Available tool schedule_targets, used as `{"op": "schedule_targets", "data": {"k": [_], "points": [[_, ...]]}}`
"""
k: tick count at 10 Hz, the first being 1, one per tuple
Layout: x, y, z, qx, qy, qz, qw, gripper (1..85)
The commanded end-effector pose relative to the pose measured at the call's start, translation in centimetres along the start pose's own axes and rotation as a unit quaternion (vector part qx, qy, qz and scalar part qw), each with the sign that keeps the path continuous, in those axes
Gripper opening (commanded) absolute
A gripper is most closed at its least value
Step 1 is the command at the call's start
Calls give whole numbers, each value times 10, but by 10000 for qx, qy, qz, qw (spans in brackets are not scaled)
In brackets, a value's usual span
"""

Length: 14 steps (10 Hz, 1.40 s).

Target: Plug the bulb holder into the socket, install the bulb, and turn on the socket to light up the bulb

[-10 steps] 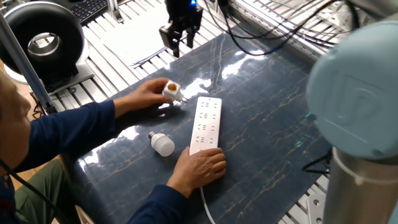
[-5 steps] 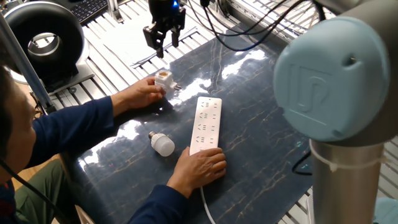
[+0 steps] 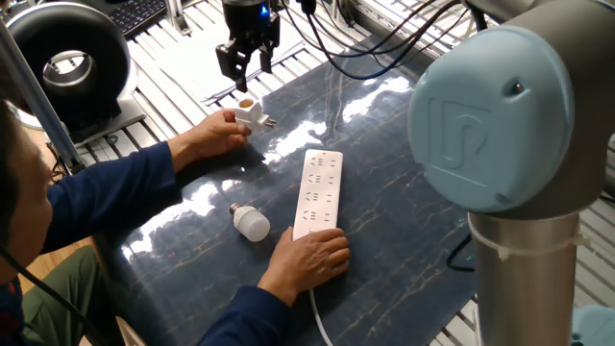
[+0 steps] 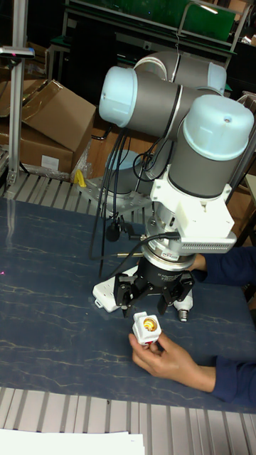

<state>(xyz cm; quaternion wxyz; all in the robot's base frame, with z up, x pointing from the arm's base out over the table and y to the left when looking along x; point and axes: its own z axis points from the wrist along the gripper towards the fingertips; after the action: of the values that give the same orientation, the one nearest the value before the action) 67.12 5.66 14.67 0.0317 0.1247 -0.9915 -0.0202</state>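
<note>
Handover of the bulb holder (image 3: 249, 109) to the open end effector (image 3: 242, 60).

Fingers spread, empty, just above the holder, which a person's hand (image 3: 213, 137) presents upright, opening upward. Descend squarely and clamp the white body, clear of the fingertips. The socket (image 3: 319, 192), steadied by the other hand (image 3: 307, 258), and the bulb (image 3: 250, 221) lie on the bench (image 3: 404, 202).
</note>
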Motion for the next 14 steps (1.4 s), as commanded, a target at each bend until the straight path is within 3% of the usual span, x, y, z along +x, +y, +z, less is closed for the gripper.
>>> {"op": "schedule_targets", "data": {"k": [1,6,9,11,12,14], "points": [[0,5,-5,-137,31,-76,9999,647],[0,1,-9,-126,50,-105,9999,647],[3,6,-10,-240,113,-213,9994,647],[0,13,-11,-381,50,-264,9989,647],[-1,12,-11,-360,31,-262,9990,650],[-15,14,-11,-398,-239,-184,9988,657]]}}
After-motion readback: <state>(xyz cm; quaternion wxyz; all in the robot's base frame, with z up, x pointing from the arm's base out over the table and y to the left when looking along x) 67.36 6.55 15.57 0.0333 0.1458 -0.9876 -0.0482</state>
